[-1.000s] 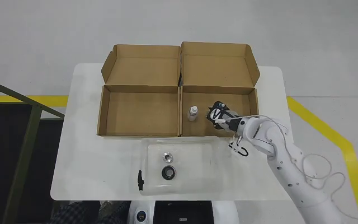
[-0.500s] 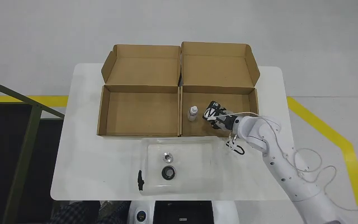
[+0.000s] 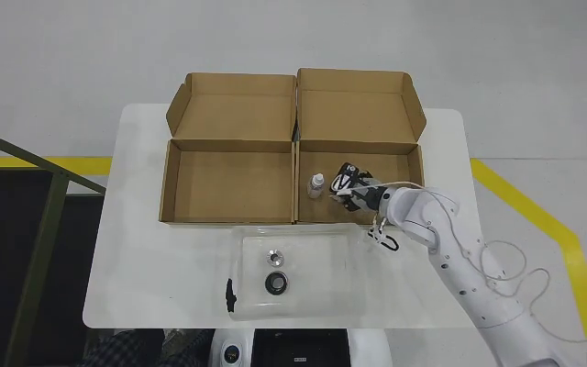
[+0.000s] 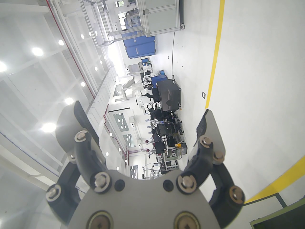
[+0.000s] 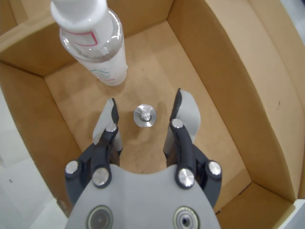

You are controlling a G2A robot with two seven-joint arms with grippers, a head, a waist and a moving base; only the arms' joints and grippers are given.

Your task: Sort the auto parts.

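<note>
Straddling the part (image 5: 144, 116) with fingers (image 5: 183, 106) apart, the right hand (image 5: 145, 98) hangs inside the right box (image 5: 214, 48); from above, the bottle (image 5: 95, 41) stands at its nine o'clock. Lifting straight up should graze neither, I judge. The left hand (image 4: 143, 109) gapes, facing the room.
</note>
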